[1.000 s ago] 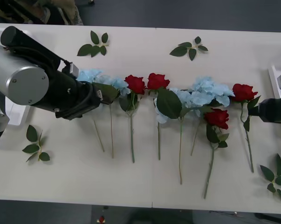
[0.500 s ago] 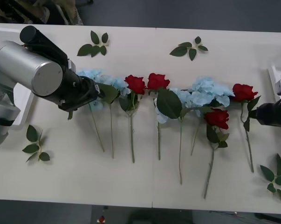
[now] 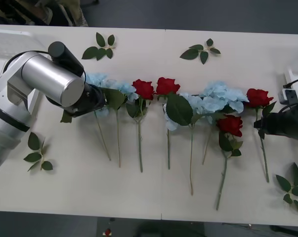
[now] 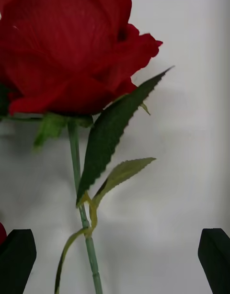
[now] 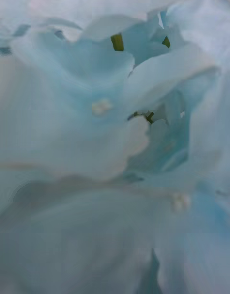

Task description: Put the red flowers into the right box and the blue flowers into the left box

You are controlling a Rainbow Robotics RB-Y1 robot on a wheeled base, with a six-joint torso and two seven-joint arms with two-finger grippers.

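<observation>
Spread along the worktop [image 3: 153,197] in one row: red flowers and blue flowers mixed, heads far from the robot, stems pointing back toward it, probably so that each can be taken singly.

Over the row's left end, the big left arm [image 3: 50,84], with the left gripper [image 3: 97,98] pushed down into the leftmost blue hydrangea cluster [image 3: 94,79] [image 5: 96,107], apparently to claim it for the left box. Open or closed there: cannot tell, with petals pressed right up against the wrist camera.

At the right end, near the right box [image 3: 290,79] rim, the right gripper [image 3: 262,123] [image 4: 115,236] low over the rightmost red rose [image 3: 257,97] [image 4: 67,50]. Black fingers [image 4: 17,255] spread wide, straddling the thin stem [image 4: 88,246] below the head, not yet pinching.

Compared with a second ago: left arm lowered into the hydrangea, right gripper edged closer to the stem, flowers unmoved.
</observation>
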